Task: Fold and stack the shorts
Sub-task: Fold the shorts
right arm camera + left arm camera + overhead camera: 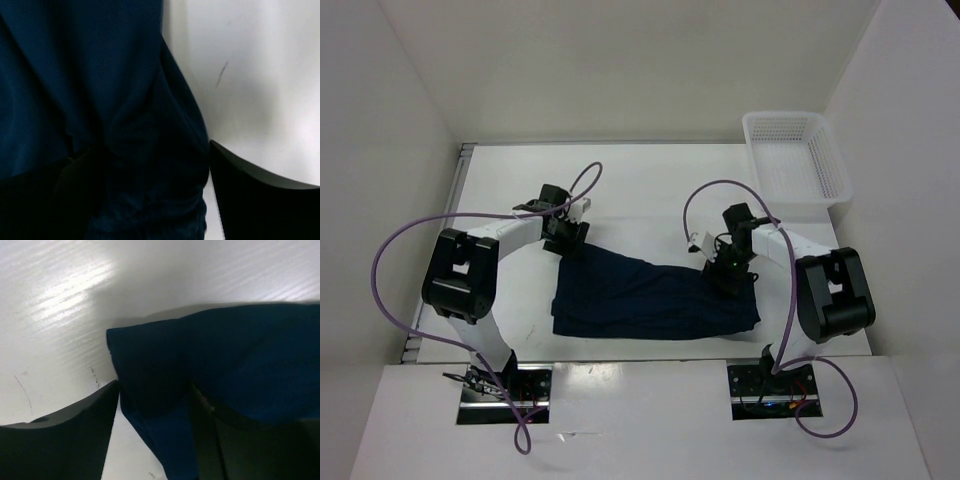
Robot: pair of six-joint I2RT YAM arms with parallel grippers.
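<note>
1. Top view: the shorts (655,298) lie spread flat on the table (650,180), midway along its near edge.
   - The left end effector (567,240) sits over the cloth's far left corner.
   - The right end effector (730,272) sits over its far right corner.
   - From above, the two end effectors' own bodies hide the fingertips, so the gap between them cannot be read here.
   - A white mesh basket (798,160) stands at the table's far right corner, well apart from the shorts.

2. Left wrist view: the jaws stand apart.
   - One finger (65,440) rests over bare table, just beside the cloth's edge.
   - The other finger (250,450) is dark and hard to separate from the fabric lying against it.
   - A corner of the shorts (225,360) fills the gap between the fingers.
   - The rest of the garment is cut off at the right and bottom edges.

3. Right wrist view: the jaws are apart here too.
   - One finger (260,205) shows clearly against the white table, with the cloth's edge touching it.
   - The opposite finger (50,200) nearly vanishes into dark fabric and shadow.
   - The shorts (90,75) fill the gap and run out of the frame to the left, top and bottom.
</note>
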